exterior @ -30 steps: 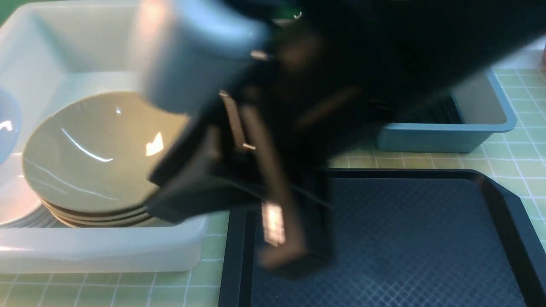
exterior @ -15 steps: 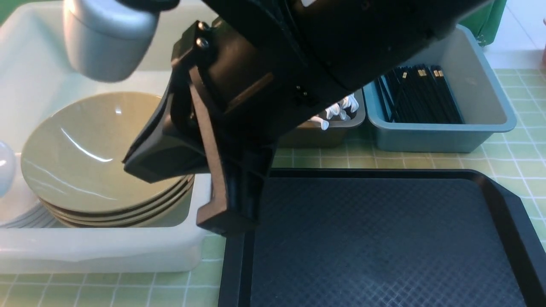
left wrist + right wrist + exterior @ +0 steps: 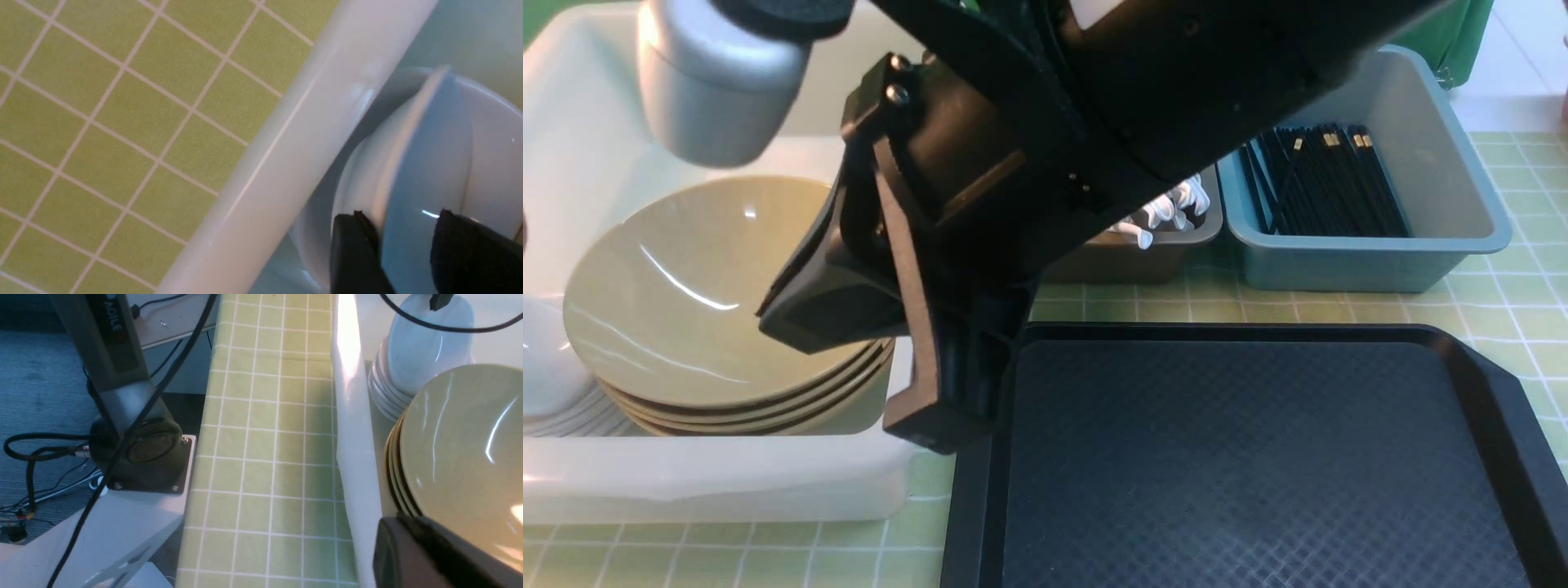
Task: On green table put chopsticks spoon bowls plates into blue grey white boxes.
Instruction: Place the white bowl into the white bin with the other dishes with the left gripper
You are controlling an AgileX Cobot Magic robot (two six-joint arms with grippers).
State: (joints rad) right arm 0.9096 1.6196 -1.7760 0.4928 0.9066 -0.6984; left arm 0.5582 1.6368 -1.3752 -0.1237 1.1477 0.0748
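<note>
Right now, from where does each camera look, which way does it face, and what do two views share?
Front view: between the arms, looking forward over the black tray; the right arm fills its middle.
Left wrist view: on the left arm, facing a white plate between the left pincer tips.
Right wrist view: on the right arm, facing the tan bowls.
Shared: front and right wrist views both show the bowls in the white box.

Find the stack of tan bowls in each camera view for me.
Front view: bowls at left, inside the white box, partly behind the right arm.
Left wrist view: not in it; only white plates show.
Right wrist view: bowls at the right edge.
Shared landmark: the white box's rim, against the green table.
</note>
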